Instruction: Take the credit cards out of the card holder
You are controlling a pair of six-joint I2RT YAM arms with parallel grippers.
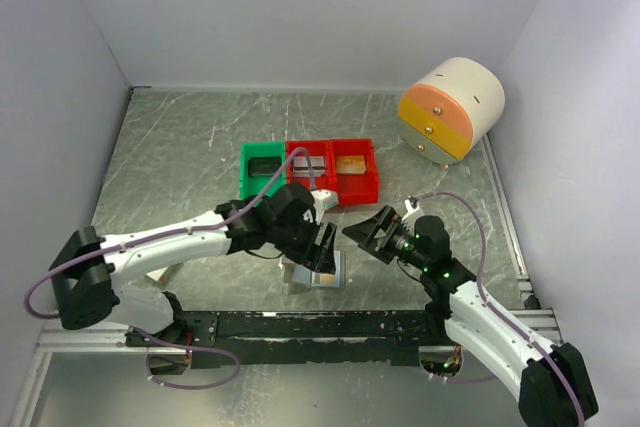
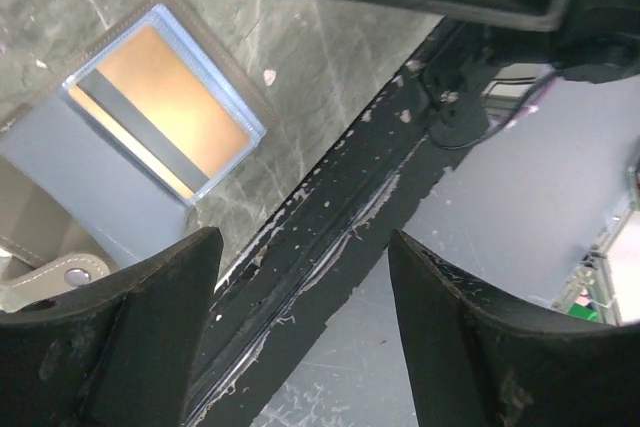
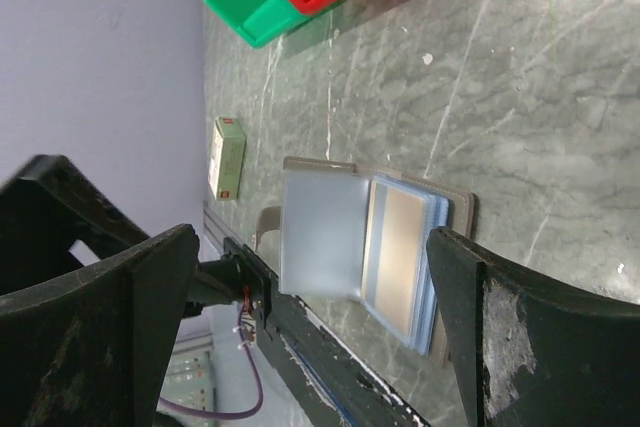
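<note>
The grey card holder (image 3: 460, 209) lies open near the table's front edge, one pale blue pocket page (image 3: 320, 232) standing up. An orange-tan credit card (image 3: 402, 252) with a grey stripe sits in the top pocket; it also shows as the credit card (image 2: 175, 107) in the left wrist view. From above, the card holder (image 1: 330, 277) is partly hidden under my left gripper (image 1: 322, 244). The left gripper (image 2: 300, 277) hangs over the holder, jaws apart with nothing between them. My right gripper (image 3: 312, 237) is open and faces the holder from the right, apart from it.
A green bin (image 1: 262, 169) and two red bins (image 1: 352, 169) stand in a row behind the holder; a tan flat thing lies in the rightmost. A small white-and-green box (image 3: 228, 157) lies left of the holder. A round white-and-orange drawer unit (image 1: 450, 107) sits back right. The black rail (image 2: 330, 217) runs along the front edge.
</note>
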